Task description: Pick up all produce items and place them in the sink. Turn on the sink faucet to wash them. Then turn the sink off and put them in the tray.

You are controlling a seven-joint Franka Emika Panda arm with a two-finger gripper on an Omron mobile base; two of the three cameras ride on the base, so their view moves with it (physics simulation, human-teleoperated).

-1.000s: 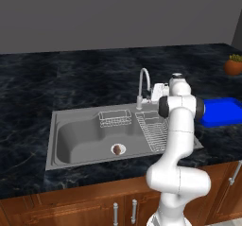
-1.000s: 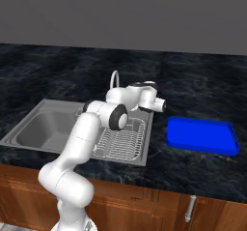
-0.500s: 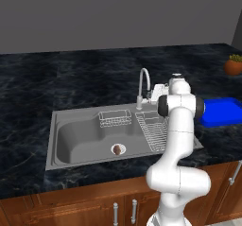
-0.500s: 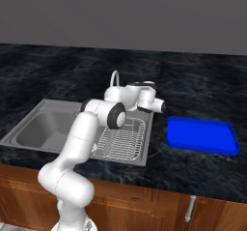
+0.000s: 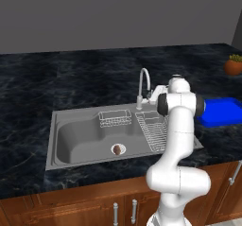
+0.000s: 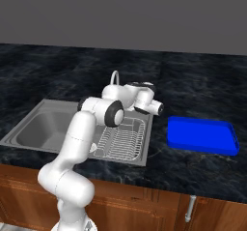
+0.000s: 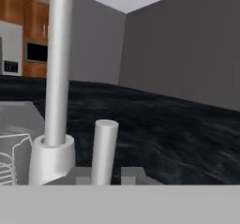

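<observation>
The produce item, a small brown lump, lies on the drain in the grey sink. The sink faucet arches over the basin's back rim. My gripper is at the faucet's base, on its right side. In the hand view its two dark tips stand on either side of the small upright lever, with the faucet's stem just left of it. The blue tray lies on the counter right of the sink, seen also as the tray in the right base view.
A wire rack fills the sink's right part and a small wire basket hangs at its back wall. An orange pot with a plant stands at the far right of the dark counter. Wooden cabinet doors run below the counter's front edge.
The jaws stand around the faucet's lever. The arm has hardly moved, and the produce item stays on the drain.
</observation>
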